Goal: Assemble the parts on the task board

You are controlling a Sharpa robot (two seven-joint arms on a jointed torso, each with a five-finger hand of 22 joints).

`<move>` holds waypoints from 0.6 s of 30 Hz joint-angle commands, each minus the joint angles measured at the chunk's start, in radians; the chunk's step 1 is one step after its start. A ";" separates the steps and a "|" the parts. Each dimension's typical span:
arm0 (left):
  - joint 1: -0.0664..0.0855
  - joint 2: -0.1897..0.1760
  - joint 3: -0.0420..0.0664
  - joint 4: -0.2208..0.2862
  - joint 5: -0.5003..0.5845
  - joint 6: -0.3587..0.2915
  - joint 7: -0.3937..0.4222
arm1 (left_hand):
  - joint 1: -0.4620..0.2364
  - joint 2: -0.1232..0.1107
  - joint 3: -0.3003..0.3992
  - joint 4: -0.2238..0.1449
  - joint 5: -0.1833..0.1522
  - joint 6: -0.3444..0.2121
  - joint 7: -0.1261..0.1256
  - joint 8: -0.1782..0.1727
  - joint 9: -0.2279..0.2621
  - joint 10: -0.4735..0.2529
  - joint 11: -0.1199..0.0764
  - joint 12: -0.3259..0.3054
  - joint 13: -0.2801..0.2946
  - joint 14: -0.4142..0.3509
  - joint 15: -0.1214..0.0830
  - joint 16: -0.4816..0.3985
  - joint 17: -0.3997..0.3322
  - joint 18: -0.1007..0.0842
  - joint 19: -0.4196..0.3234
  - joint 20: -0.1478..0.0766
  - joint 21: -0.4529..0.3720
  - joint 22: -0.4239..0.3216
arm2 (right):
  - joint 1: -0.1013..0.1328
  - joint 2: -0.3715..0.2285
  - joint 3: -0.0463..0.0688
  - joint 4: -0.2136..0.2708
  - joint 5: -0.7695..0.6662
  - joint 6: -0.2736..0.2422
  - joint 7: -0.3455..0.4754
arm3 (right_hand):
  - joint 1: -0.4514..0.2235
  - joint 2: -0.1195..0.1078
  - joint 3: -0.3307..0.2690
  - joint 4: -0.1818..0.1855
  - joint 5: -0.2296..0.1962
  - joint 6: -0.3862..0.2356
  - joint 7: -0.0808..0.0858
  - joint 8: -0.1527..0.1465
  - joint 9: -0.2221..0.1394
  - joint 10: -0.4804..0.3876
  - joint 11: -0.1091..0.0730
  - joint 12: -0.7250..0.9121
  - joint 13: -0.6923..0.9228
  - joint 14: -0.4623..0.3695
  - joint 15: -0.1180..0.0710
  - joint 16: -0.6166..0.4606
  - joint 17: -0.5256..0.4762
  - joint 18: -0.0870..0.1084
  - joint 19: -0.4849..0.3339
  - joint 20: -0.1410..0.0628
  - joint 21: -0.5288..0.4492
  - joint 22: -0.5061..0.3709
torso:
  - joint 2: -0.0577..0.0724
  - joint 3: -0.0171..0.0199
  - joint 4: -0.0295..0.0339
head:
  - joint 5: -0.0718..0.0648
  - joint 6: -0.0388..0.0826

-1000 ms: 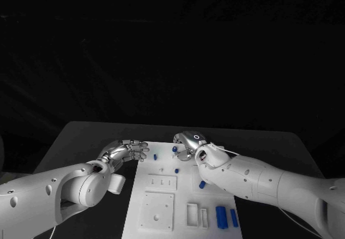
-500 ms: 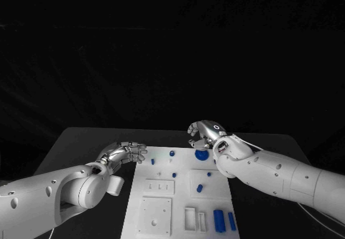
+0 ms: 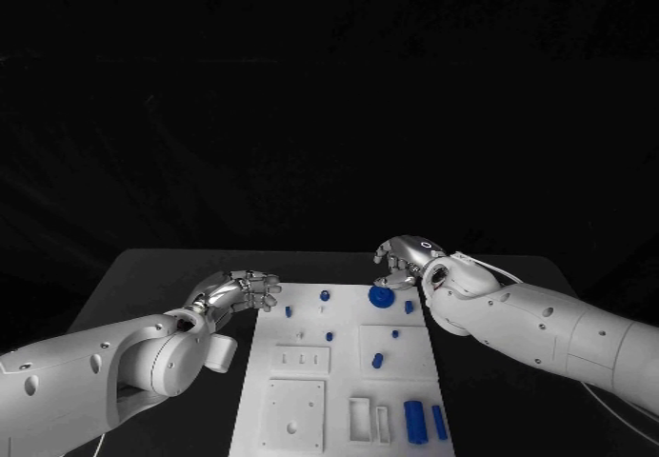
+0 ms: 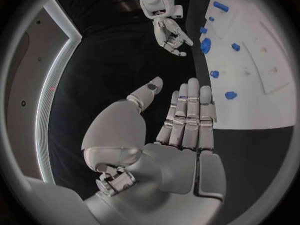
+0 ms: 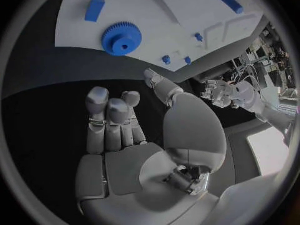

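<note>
Right hand (image 3: 407, 262) empty, fingers apart, beside blue gear (image 3: 382, 297) at board (image 3: 309, 386) far edge. Left hand (image 3: 242, 289) empty, fingers loosely curled, above bench (image 3: 151, 276).

task board (image 3: 309, 400): its near end is cut off by the bottom edge of the head view.
right arm (image 3: 577, 338): it covers the far right corner of the board and runs out of the head view at the right edge.
left arm (image 3: 96, 367): it runs out of the head view at the left and bottom edges.
small blue parts (image 3: 329, 335): too small in the head view to tell their shapes.
blue gear (image 3: 382, 297): its teeth are too small to see in the head view; the right wrist view shows them.
</note>
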 commanded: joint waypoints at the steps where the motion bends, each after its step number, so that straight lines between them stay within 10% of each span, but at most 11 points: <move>1: -0.001 0.004 0.000 0.001 0.000 0.017 0.012 | 0.007 0.000 0.003 -0.006 0.006 0.005 0.001 -0.006 0.002 -0.004 -0.001 -0.004 0.000 -0.006 0.001 0.003 -0.002 0.012 -0.005 -0.002 0.006 -0.001 | -0.004 0.008 -0.002 -0.024 -0.020 0.111 -0.025 | -0.011 0.001 -0.009 -0.001 0.012 -0.010 0.013 -0.009 -0.007 -0.050 0.010 0.102 0.099 -0.013 0.006 0.028 0.032 0.076 0.001 -0.008 0.027 0.026 | 0.000 0.0003 0.0003 | -0.002 -0.002; 18: -0.002 0.011 0.000 0.002 0.000 0.021 0.012 | 0.006 -0.001 0.002 -0.006 0.006 0.005 0.002 -0.007 0.002 -0.004 -0.001 -0.004 0.000 -0.007 0.001 0.003 -0.002 0.011 -0.006 -0.002 0.007 -0.001 | -0.041 0.022 -0.003 -0.066 -0.020 0.127 -0.019 | -0.017 0.011 -0.003 0.005 0.016 -0.013 0.021 -0.011 -0.012 -0.031 0.020 0.219 0.208 -0.025 0.014 0.058 0.086 0.076 -0.010 -0.023 0.085 0.024 | 0.000 -0.0026 0.0014 | 0.005 -0.013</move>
